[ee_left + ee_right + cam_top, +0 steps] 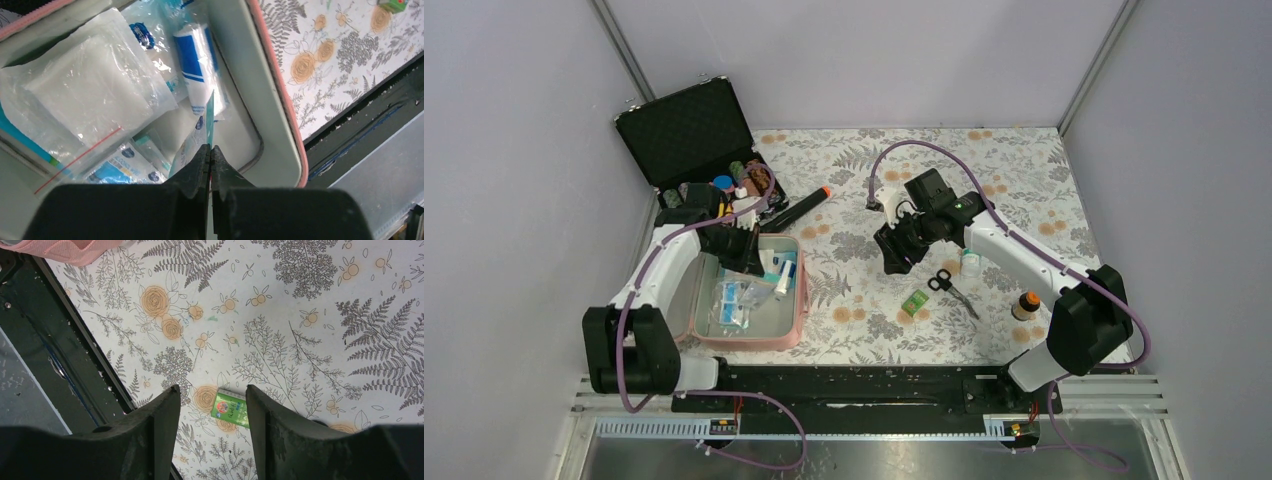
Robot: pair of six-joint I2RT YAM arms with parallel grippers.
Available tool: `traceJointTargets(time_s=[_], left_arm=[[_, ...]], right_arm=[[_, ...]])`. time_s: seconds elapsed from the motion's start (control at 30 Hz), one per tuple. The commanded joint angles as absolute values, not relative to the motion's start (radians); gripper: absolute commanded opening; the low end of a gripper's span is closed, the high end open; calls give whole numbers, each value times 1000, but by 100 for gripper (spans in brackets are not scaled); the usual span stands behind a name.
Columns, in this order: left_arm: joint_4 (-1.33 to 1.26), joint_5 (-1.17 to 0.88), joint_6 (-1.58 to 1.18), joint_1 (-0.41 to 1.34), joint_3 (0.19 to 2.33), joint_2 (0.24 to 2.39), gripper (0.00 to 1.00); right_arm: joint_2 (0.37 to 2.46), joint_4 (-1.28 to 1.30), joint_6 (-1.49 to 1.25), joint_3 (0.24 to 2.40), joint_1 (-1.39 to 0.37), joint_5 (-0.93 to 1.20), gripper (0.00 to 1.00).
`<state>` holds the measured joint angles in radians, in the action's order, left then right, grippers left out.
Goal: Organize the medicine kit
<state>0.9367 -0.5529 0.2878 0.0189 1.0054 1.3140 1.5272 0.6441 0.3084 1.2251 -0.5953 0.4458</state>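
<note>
Above medicine kit (798,300), left pincer (210,148) pinching sachet (201,131), right pincer (212,389) parted over floral cloth (300,315).

Packets (736,300) lie in the medicine kit (754,341) (scissors (951,288) to its right, case (686,130) behind).

Bright, even, soft-shadowed light in all 3 views (glare on plastic bags (90,85)).

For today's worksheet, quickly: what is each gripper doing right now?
Left gripper: shut, pinching a thin sachet over the medicine kit.
Right gripper: open, holding nothing.
</note>
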Motion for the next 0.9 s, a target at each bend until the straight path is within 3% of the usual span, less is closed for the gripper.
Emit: traceJointTargets(time_s=[0.0, 0.17, 0.53, 0.73, 0.87], left_arm=[[845, -524, 244, 2, 1002, 1386, 1], [722, -411, 164, -37, 981, 1437, 5], [555, -311, 136, -38, 874, 1394, 4], [423, -258, 60, -40, 767, 1300, 0], [390, -231, 17, -39, 745, 1272, 4]], right_arm=[[1523, 631, 306, 1226, -585, 429, 58], [1539, 631, 187, 1261, -497, 490, 62], [1546, 636, 176, 1211, -333, 40, 71], [1532, 599, 146, 1149, -174, -66, 88], [1540, 633, 140, 1148, -105, -63, 88]])
